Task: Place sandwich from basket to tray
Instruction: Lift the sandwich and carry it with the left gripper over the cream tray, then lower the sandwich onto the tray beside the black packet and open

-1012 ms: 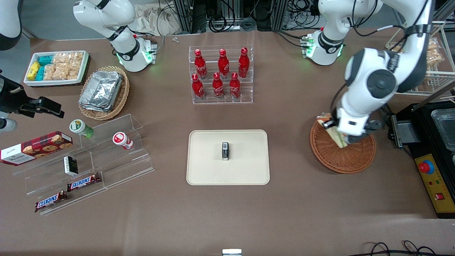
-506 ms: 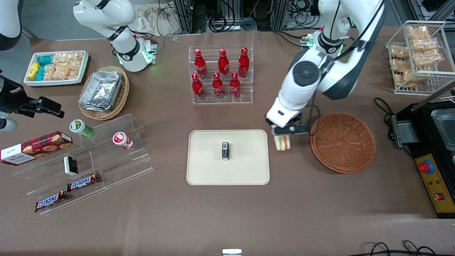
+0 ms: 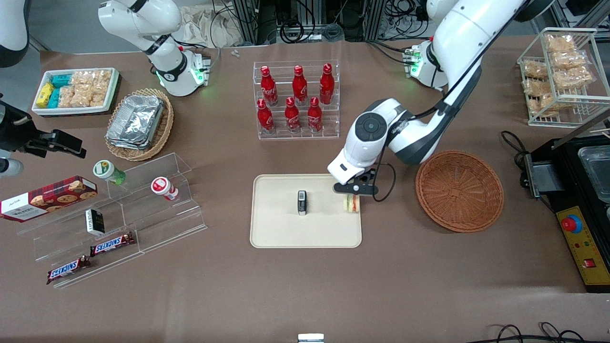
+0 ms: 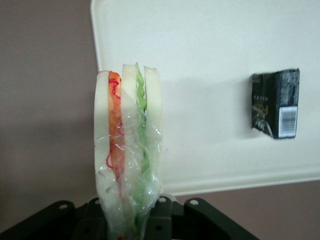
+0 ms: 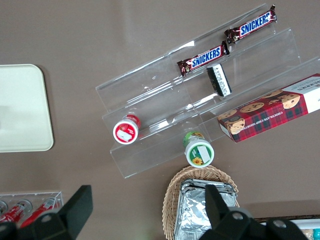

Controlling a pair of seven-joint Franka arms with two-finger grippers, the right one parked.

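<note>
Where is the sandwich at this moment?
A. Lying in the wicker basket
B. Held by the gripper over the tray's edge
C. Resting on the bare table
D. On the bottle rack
B: the gripper holds the sandwich over the tray edge nearest the empty basket.

The sandwich (image 4: 129, 155) hides the claw (image 4: 131, 220) fingertips; its base is cut off.
</note>
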